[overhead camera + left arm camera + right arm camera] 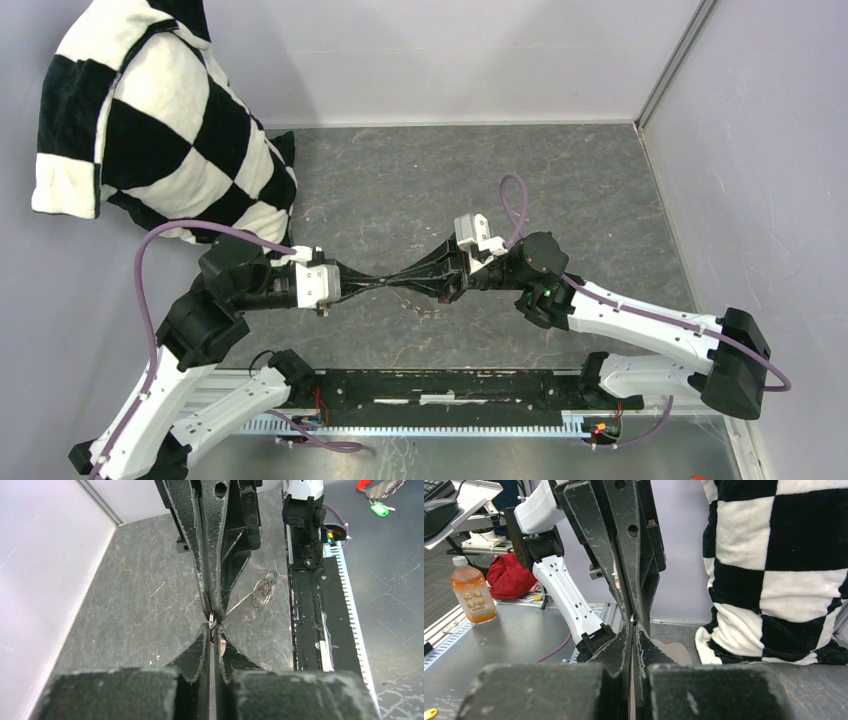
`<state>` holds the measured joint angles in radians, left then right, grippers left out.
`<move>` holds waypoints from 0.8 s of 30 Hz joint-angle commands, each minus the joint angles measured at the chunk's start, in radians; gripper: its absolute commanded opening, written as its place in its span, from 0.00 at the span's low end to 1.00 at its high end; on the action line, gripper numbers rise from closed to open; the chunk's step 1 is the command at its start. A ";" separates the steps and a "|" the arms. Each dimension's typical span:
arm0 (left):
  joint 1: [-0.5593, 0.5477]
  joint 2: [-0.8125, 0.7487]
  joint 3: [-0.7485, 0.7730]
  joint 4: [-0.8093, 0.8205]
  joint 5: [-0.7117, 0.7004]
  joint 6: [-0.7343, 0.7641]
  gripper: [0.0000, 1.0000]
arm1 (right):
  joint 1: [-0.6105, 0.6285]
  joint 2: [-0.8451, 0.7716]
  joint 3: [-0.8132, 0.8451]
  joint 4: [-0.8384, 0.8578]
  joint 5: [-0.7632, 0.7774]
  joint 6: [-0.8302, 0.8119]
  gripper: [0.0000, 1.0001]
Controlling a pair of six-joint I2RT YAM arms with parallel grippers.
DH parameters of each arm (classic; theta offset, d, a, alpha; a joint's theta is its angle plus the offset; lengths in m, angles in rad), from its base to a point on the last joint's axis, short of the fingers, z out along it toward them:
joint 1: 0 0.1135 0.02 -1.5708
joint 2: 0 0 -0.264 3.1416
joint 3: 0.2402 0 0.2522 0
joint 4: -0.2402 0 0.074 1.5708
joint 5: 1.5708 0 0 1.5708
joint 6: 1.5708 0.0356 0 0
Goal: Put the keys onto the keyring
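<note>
My two grippers meet tip to tip above the middle of the grey table (420,190). The left gripper (385,283) (215,630) has its jaws almost together, pinching something thin and dark at the very tips. The right gripper (408,276) (633,627) is shut, also on something thin. A silvery wire runs from the meeting point to the coiled loops of the keyring (263,587) (420,305), which hang just below and beside the tips. The keys cannot be made out; the fingers hide whatever sits between the tips.
A black-and-white checkered pillow (160,130) leans in the far left corner. Walls close the back and right sides. A black rail (450,390) runs along the near edge. Off the table stand an orange bottle (473,592) and a green tag (380,508).
</note>
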<state>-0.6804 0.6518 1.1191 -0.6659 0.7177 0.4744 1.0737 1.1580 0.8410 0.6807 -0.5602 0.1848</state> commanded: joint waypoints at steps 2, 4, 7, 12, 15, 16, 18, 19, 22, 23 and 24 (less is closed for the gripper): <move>0.001 0.002 0.002 0.019 -0.003 -0.010 0.02 | -0.002 0.000 0.069 0.032 -0.030 0.005 0.00; 0.001 0.005 0.005 0.002 -0.008 0.010 0.02 | -0.002 -0.005 0.087 -0.011 -0.030 -0.007 0.05; 0.000 0.006 0.005 -0.020 -0.019 0.035 0.02 | -0.017 -0.036 0.108 -0.089 -0.039 -0.037 0.31; 0.001 0.006 0.013 -0.051 0.000 0.064 0.02 | -0.046 -0.102 0.154 -0.302 -0.027 -0.139 0.48; 0.000 0.008 0.021 -0.064 0.024 0.084 0.02 | -0.056 -0.139 0.172 -0.396 -0.004 -0.177 0.50; 0.000 0.013 0.024 -0.065 0.021 0.083 0.02 | -0.055 -0.149 0.176 -0.419 0.012 -0.209 0.52; -0.001 0.027 0.031 -0.065 -0.005 0.074 0.02 | -0.055 -0.158 0.186 -0.484 0.056 -0.225 0.55; 0.000 0.033 0.032 -0.060 -0.024 0.062 0.02 | -0.056 -0.158 0.187 -0.512 0.079 -0.225 0.60; 0.000 0.036 0.025 -0.036 -0.031 0.027 0.02 | -0.055 -0.177 0.160 -0.540 0.117 -0.231 0.65; 0.001 0.037 0.021 -0.028 -0.029 0.013 0.02 | -0.056 -0.189 0.140 -0.529 0.124 -0.228 0.66; 0.000 0.043 0.020 -0.026 -0.034 -0.003 0.02 | -0.055 -0.195 0.130 -0.525 0.130 -0.225 0.66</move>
<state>-0.6804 0.6865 1.1191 -0.7422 0.6956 0.5137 1.0206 0.9932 0.9936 0.2050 -0.4965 -0.0166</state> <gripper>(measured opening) 0.040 0.654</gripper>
